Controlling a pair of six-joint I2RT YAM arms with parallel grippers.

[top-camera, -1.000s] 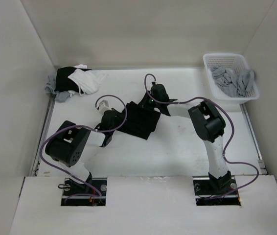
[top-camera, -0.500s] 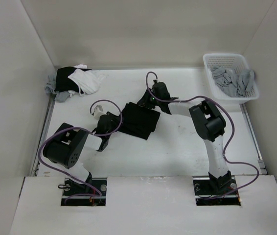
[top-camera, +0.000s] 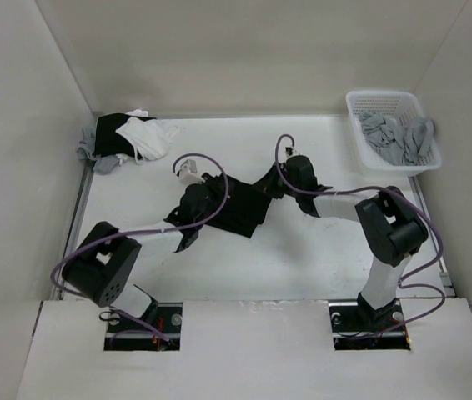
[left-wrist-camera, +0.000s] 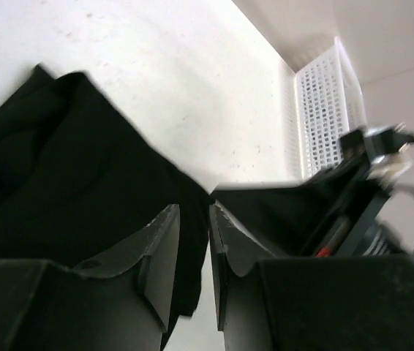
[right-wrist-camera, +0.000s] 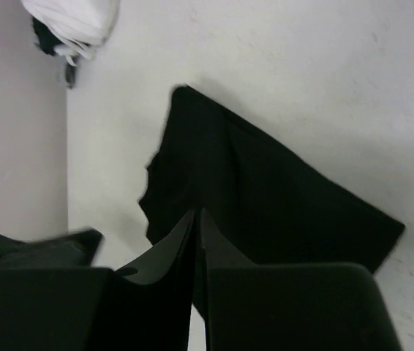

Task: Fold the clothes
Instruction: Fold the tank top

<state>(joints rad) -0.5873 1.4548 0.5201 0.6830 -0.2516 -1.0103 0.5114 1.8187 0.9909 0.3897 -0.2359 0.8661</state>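
The clothes [top-camera: 238, 210], one plain black top, lie partly folded mid-table. My left gripper [top-camera: 209, 202] is over the top's left part. In the left wrist view its jaws [left-wrist-camera: 194, 213] stand a little apart, open, with a loose black edge [left-wrist-camera: 189, 241] running between them. My right gripper [top-camera: 276, 180] is at the top's far right corner. In the right wrist view it [right-wrist-camera: 197, 219] is shut and empty above the fabric [right-wrist-camera: 265, 190]. The left wrist view shows that corner [left-wrist-camera: 265, 205] lying on the table by the right gripper.
A white basket [top-camera: 354, 107] with light grey garments [top-camera: 399, 137] stands at the back right, also in the left wrist view as a basket [left-wrist-camera: 317, 110]. A heap of white, black and grey garments [top-camera: 132, 137] lies in the back left corner. Walls close three sides.
The right arm swung to the right, opened briefly, then shut and rose. The left gripper moved right over the cloth and its jaws parted.
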